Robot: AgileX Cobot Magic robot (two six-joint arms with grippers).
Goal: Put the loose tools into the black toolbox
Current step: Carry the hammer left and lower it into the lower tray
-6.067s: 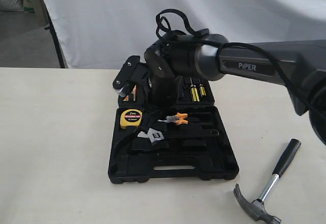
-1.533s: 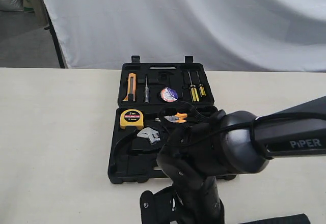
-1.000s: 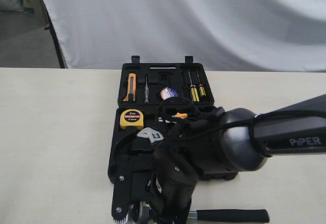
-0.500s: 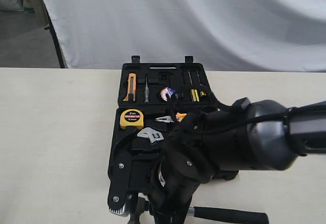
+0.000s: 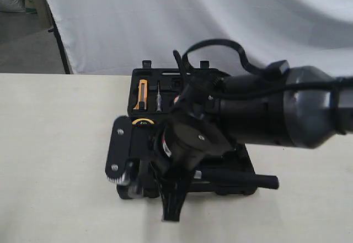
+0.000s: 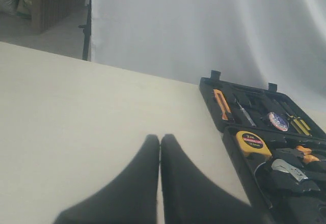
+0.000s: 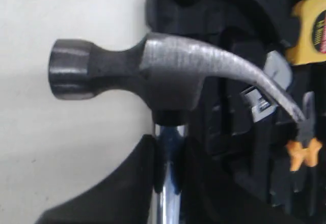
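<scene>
My right gripper [image 7: 170, 143] is shut on the shiny steel shaft of the claw hammer [image 7: 153, 74], just below the head. The striking face hangs over the bare table and the claw over the black toolbox [image 7: 229, 40]. In the exterior view the hammer's black handle [image 5: 242, 179] lies across the front half of the open toolbox [image 5: 187, 77]. The silver wrench [image 7: 265, 94] rests in a recess under the claw. In the left wrist view the dark tape roll [image 6: 278, 121] sits in the far half of the toolbox [image 6: 232, 132]. My left gripper [image 6: 160, 140] is shut and empty over the table, left of the case.
A yellow tape measure [image 6: 252, 142] and orange-handled pliers [image 6: 305, 155] lie in the near half of the case. An orange knife [image 5: 142, 95] and a screwdriver [image 5: 158, 96] fill the far half. A white backdrop hangs behind the table. My right arm hides most of the case in the exterior view.
My right arm has carried the hammer away from the table's front edge, up and over the front half of the toolbox. The tools inside the case have stayed put.
</scene>
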